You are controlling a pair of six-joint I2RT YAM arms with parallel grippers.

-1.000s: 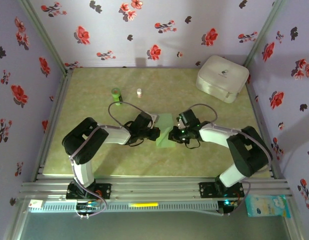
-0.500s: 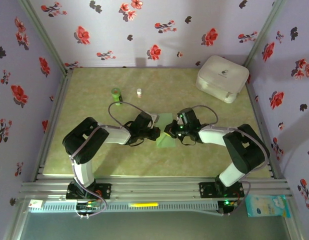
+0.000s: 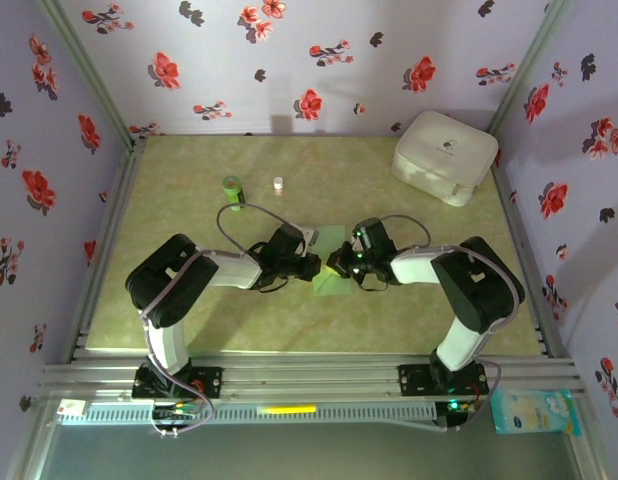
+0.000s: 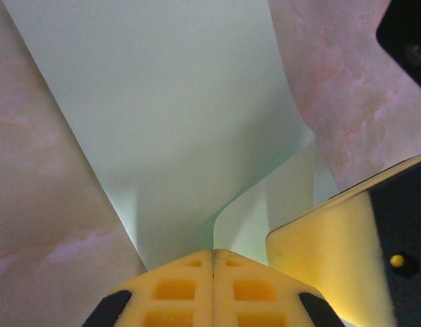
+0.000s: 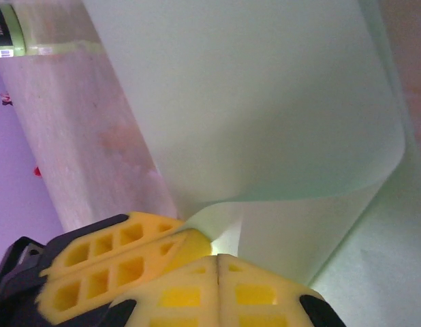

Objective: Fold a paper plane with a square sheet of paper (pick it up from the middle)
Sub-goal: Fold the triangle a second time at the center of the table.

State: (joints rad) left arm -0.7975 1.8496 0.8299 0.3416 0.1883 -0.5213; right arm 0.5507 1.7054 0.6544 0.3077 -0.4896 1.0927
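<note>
Three lilac walls (image 3: 289,60), papered with red and black flowers, close me in at 9, 12 and 3 o'clock. My table (image 3: 189,310) is a pale yellow-green marbled top with a metal rail along the 6 o'clock edge. A white rounded case (image 3: 445,157) sits far out at 2 o'clock; it carries a small dark mark on its lid, too small for me to read.

The square sheet of paper (image 3: 331,284) lies at the table's middle, between my two wrists. Its long axis runs roughly 6 to 12 o'clock, the far end leaning a little toward 1. One edge is curled up and over the flat part, plain and unmarked in my left wrist view (image 4: 169,102) and my right wrist view (image 5: 251,102).

My left gripper (image 3: 311,268) comes in from 9 o'clock, its yellow fingers pressed together on the curled edge (image 4: 213,272). My right gripper (image 3: 336,268) comes in from 3 o'clock, also pinched closed on that curl (image 5: 217,272). The two sets of fingertips sit just beside each other.

A small light green bottle (image 3: 233,190) stands at 11 o'clock; its label print (image 5: 6,27) is too fine to read. Near it stands a tiny white object (image 3: 278,184).
</note>
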